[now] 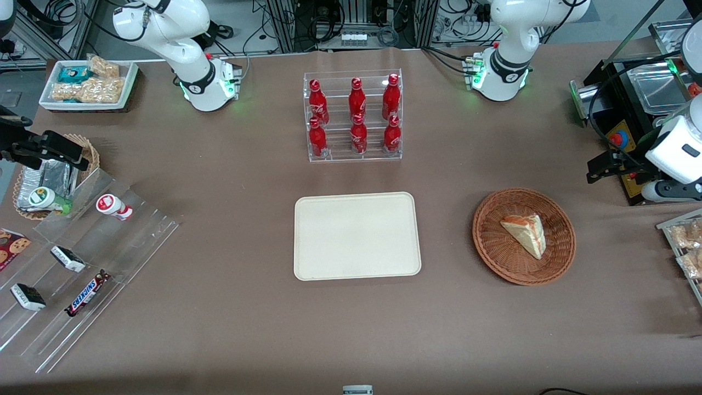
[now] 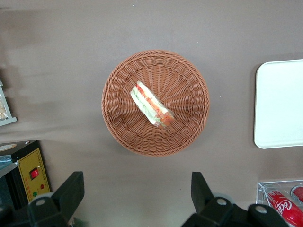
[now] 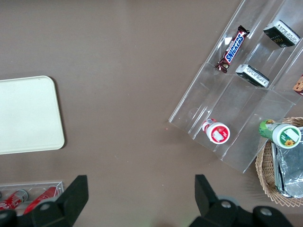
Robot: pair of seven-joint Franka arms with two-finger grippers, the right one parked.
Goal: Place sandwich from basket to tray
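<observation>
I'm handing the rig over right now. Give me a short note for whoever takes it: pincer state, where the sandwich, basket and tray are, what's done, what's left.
Pincer: open, holding nothing, up above the table near the basket.
Sandwich: lying in the basket, untouched.
Tray: on the table beside the basket, toward the parked arm's end, nothing on it.
Done: nothing yet.
Left: descend, grip the sandwich, lift it, carry it to the tray, release.

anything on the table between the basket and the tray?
No. Front view shows only bare brown tablecloth between basket and tray; the left wrist view agrees. Gripper hangs open above the table beside the basket.
</observation>
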